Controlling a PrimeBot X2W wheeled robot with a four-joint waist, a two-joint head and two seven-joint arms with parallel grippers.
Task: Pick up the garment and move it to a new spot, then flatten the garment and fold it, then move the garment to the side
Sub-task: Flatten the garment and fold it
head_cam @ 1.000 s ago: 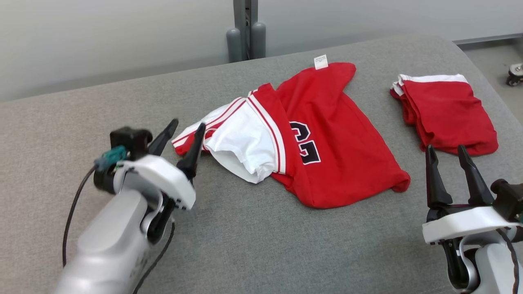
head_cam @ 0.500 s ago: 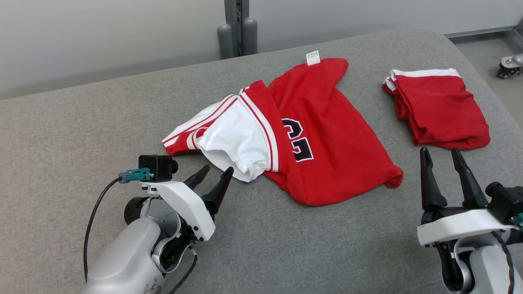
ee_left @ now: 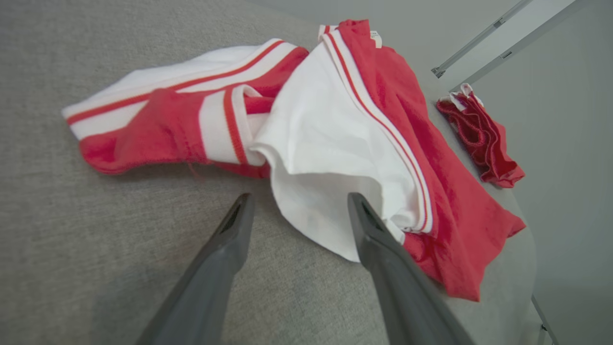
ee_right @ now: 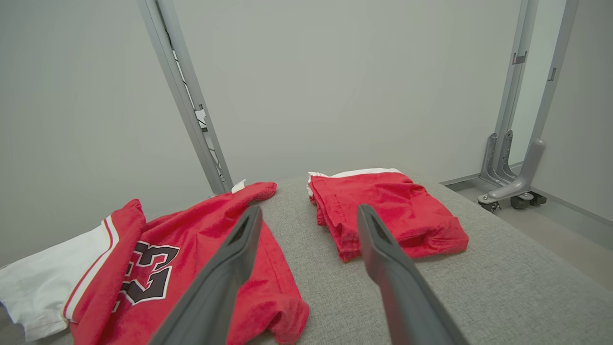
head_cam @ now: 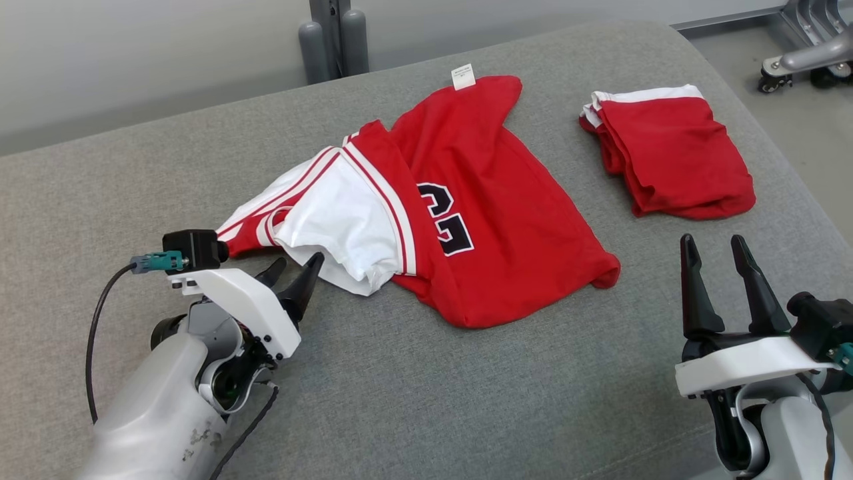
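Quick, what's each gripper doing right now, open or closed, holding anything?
Left gripper: open, holding nothing, at the white edge of the jersey.
Right gripper: open, holding nothing.

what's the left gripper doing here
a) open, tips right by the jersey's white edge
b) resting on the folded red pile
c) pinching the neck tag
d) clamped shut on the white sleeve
a: the left gripper has its fingers spread apart at the white edge of the jersey, with no cloth pinched between them.
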